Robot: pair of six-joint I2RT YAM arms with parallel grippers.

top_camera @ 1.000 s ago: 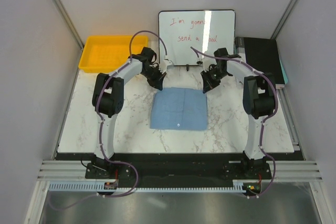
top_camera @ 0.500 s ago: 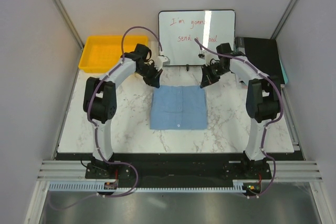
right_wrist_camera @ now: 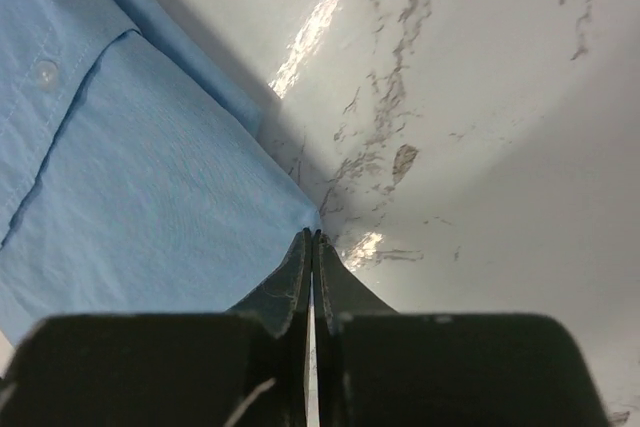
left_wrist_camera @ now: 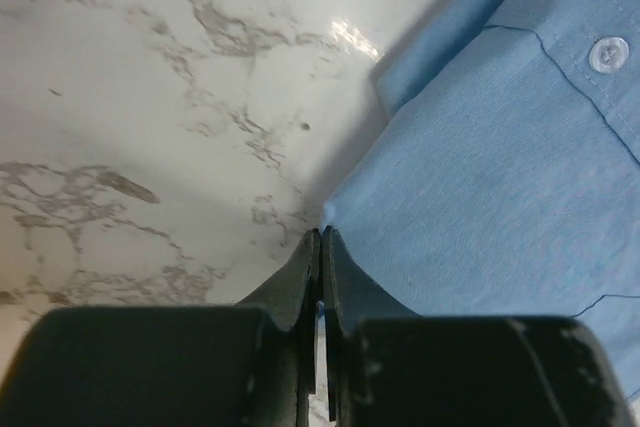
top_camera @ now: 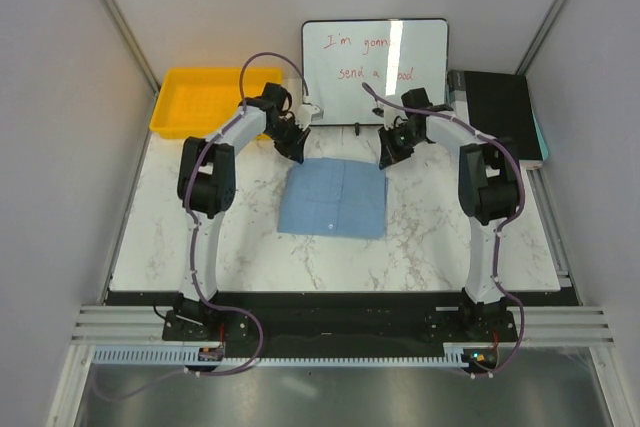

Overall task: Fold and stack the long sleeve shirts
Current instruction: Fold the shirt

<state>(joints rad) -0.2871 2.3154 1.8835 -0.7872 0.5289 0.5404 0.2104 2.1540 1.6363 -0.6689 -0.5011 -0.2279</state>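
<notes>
The left gripper (top_camera: 297, 156) is closed, with a sliver of blue cloth between its fingers at the corner of the shirt (top_camera: 334, 199) under the left end of the whiteboard (top_camera: 375, 67). The folded shirt lies flat just in front of the whiteboard, slightly wider than deep, with its button strip (top_camera: 338, 197) running straight away from the board. The right gripper (top_camera: 385, 159) is closed with its tips at the shirt's other board-side corner; I cannot tell whether it has hold of any cloth.

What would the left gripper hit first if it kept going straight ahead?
Probably the marble table: the left gripper seems to pinch a corner of the light blue shirt, with tabletop right behind it, though depth is unclear.
</notes>
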